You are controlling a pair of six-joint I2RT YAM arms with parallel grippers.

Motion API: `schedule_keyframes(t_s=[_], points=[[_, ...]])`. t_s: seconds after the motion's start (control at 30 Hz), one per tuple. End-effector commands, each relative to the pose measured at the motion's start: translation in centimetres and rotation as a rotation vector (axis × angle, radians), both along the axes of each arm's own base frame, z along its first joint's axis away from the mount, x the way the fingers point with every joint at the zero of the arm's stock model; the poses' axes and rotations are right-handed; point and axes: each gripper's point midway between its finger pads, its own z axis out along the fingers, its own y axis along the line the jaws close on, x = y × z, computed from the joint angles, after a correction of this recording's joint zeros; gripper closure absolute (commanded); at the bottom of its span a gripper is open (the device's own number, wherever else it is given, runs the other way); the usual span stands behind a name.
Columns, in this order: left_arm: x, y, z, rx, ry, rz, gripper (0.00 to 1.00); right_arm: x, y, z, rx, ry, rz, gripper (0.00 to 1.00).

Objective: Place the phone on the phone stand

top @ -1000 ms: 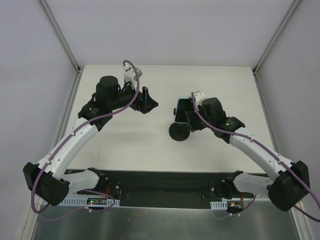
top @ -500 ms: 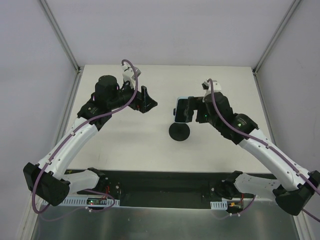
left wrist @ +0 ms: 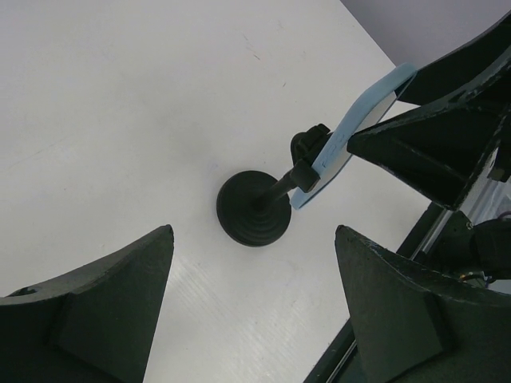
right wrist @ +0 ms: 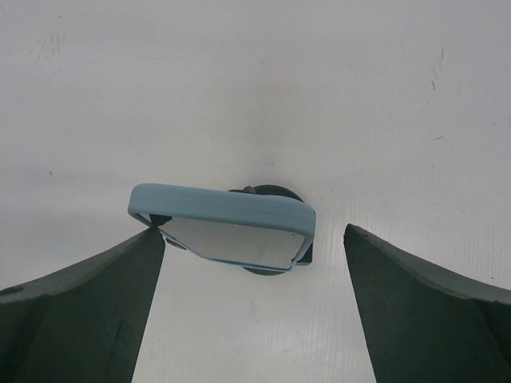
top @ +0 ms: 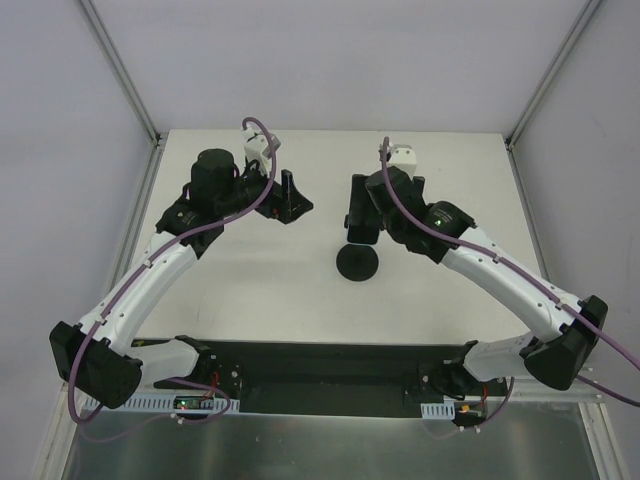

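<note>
Since half a sec ago the R arm has been swinging its wrist round above the phone stand (left wrist: 254,209). The phone (right wrist: 219,209) is still sitting where it was, its upper part now hidden from the top cam by the R hand. The stand's disc base and the L arm are staying put.

The right gripper (right wrist: 254,231) is hanging w/ its jaws spread wide, gripping nothing. In its wrist view the phone's light blue top edge is lying crosswise between the fingers (right wrist: 96,319). One corner is touching or all but touching one finger, w/ a clear gap to the other. So the phone is lying straight ahead of that hand, its long axis running away from the palm, tilted, toward the stand. In the L wrist view its lower part is leaning on the stand's head and its upper end is sitting between the R fingers. Whether the head is really catching it can't be told.

The left gripper (top: 288,202) is also hanging open and empty, well apart from the phone, which is lying ahead of it and off to one side.

Placement is looking nearly done. The R arm is the nearer one, and its next move is prob. to go on over the phone and close its fingers on it. Any sideways drift is risking that close finger dragging the corner and tipping the phone off.
</note>
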Motion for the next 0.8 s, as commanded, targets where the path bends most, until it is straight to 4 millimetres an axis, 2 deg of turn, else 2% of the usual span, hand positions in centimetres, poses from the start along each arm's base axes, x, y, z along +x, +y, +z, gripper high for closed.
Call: schedule_keyframes(t_s=[0.0,0.27,0.47,0.57,0.7,0.77], points=[[0.0,0.2,1.0,-0.018,-0.026,0.001,0.20,0.5,-0.5,1.4,-0.022,-0.053,-0.080,0.03],[0.4,0.1,0.6,-0.026,0.003,0.001,0.20,-0.1,1.6,1.6,0.010,-0.072,-0.034,0.03],[0.7,0.5,0.6,-0.032,0.010,0.018,0.21,0.0,1.8,1.7,0.020,-0.095,-0.097,0.04],[0.7,0.8,0.9,-0.042,0.012,0.033,0.22,0.4,1.8,1.8,0.001,-0.122,-0.153,0.04],[1.2,1.5,0.6,-0.023,0.001,0.076,0.22,0.7,0.3,1.4,-0.034,-0.125,-0.294,0.03],[1.2,1.7,1.1,-0.037,-0.001,0.078,0.22,0.9,0.1,1.9,-0.039,-0.136,-0.321,0.03]])
